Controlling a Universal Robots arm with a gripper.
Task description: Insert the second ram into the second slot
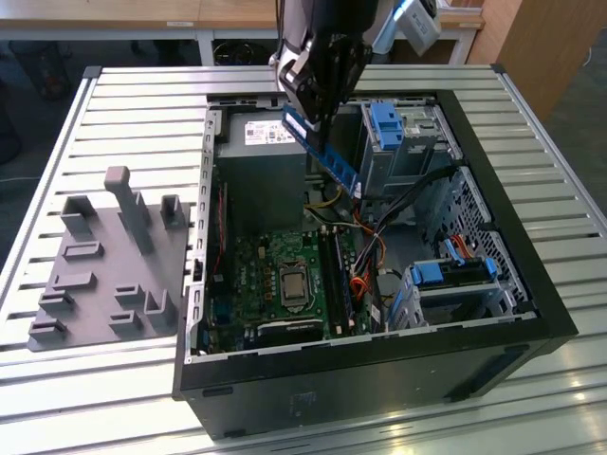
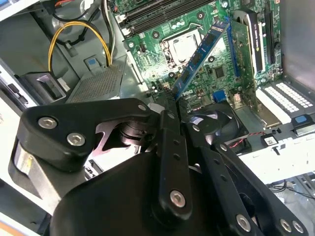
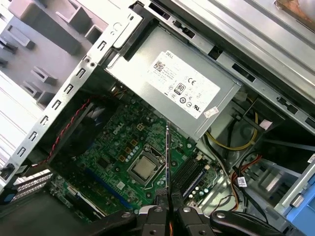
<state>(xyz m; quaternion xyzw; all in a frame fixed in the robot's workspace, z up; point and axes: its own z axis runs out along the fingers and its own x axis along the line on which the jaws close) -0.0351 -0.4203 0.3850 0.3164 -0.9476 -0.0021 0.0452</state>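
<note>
My end effector (image 3: 168, 210) pinches the middle of the second ram (image 1: 330, 156), which hangs tilted in the air above the motherboard (image 1: 270, 270). I judge it light, stiff but fragile, so the hold must be gentle and near the middle.

The gripper (image 2: 171, 101) is matt black with shiny metal screws (image 2: 178, 198); clamped in it, the second ram (image 2: 199, 58) is smooth blue board; beneath, the motherboard (image 3: 110, 157) gleams green; around, the table (image 1: 123, 104) is ribbed dull metal.
</note>
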